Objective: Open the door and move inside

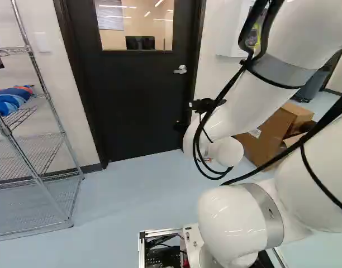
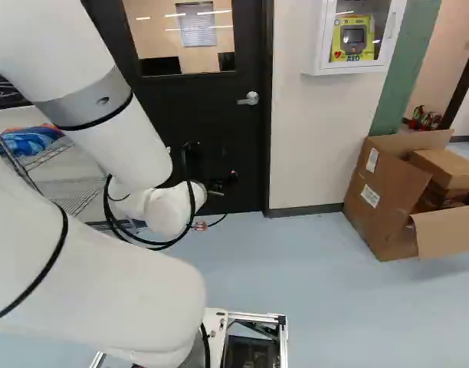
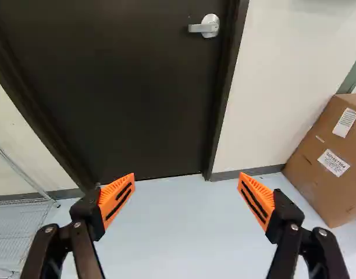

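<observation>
Pincer (image 2: 219, 182) is set wide, both orange pads (image 3: 117, 199) well apart, only floor (image 3: 184, 232) and door seen between and beyond them. Door (image 3: 125, 87) is shut in its frame (image 3: 229, 75), straight ahead of the pincer. Lever handle (image 3: 208, 26) is mounted on the door, well ahead of the pincer and slightly to its right, apart from it. Window (image 2: 181, 34) is set in the door above the handle. Box (image 3: 320, 160) is placed on the floor to the right of the pincer, flaps open; wire rack (image 1: 59, 131) is placed to its left. Against the dark door, the pincer is poorly made out in the base views, so its gap to the door cannot be judged well.
</observation>
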Robot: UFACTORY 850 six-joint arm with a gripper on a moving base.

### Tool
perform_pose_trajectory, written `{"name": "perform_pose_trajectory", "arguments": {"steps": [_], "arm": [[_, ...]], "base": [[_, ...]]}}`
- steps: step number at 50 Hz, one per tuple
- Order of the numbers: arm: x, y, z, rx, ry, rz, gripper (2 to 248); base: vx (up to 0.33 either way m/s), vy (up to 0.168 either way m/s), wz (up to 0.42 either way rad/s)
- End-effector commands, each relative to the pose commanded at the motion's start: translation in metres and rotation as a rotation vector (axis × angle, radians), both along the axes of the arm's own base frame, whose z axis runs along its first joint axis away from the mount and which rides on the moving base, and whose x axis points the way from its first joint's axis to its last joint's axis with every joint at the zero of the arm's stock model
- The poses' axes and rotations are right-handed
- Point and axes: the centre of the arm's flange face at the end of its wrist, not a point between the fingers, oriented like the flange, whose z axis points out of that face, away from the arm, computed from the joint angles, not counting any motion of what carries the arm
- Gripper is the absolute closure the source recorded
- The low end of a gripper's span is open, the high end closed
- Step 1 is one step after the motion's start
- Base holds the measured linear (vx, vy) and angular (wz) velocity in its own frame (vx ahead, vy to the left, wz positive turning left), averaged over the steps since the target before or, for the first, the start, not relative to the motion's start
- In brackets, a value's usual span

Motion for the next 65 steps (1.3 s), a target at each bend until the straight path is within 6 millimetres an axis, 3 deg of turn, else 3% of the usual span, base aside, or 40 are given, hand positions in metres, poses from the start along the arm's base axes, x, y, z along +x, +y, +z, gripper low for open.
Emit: {"name": "perform_pose_trajectory", "arguments": {"steps": [20,65], "arm": [[0.0,0.0,0.0,0.0,0.0,0.0,3],[0.0,0.0,0.0,0.0,0.0,0.0,3]], "base": [[0.174,0.129,-0.077],[0.179,0.091,-0.256]]}}
